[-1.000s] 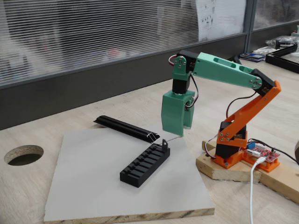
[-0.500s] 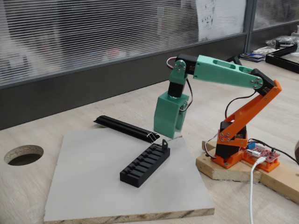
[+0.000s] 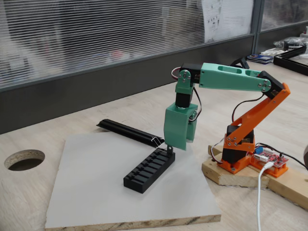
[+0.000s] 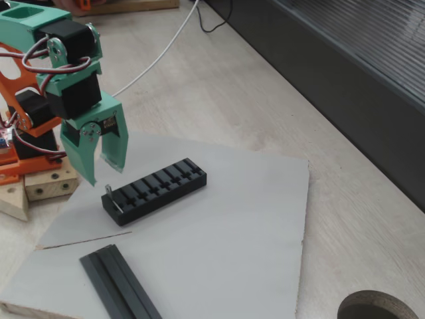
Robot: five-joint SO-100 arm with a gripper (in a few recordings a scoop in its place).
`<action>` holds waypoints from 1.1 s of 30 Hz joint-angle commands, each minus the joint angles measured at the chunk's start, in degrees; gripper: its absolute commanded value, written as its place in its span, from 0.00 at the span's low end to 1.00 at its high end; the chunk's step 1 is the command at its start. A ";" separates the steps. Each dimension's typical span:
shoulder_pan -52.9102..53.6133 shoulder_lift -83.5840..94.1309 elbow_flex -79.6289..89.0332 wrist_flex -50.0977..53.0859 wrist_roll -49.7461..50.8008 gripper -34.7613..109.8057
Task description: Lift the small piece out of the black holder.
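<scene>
Green gripper (image 4: 103, 171) hangs over arm-side end of black holder (image 4: 159, 189), fingers apart, tips just above small piece (image 4: 110, 197), likely lined up to straddle it. Piece stands upright in end slot, not gripped; other slots look empty. Holder sits on grey board (image 4: 219, 246) near its arm-side edge; black rail (image 3: 127, 131) lies along the board's far edge.

Tool (image 4: 105, 174) parted (pointing down).

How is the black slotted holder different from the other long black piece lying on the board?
The black holder is a short, thick block; the black rail is longer and slimmer. The holder's top has cross slots; the rail's grooves run lengthwise. The holder carries the small piece at one end. Both are black and lie on the grey board.
</scene>
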 commanded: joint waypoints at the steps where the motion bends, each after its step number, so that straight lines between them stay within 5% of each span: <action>1: 0.35 -0.70 0.70 -2.29 1.05 0.48; 33: 0.26 -2.55 5.98 -7.03 1.05 0.48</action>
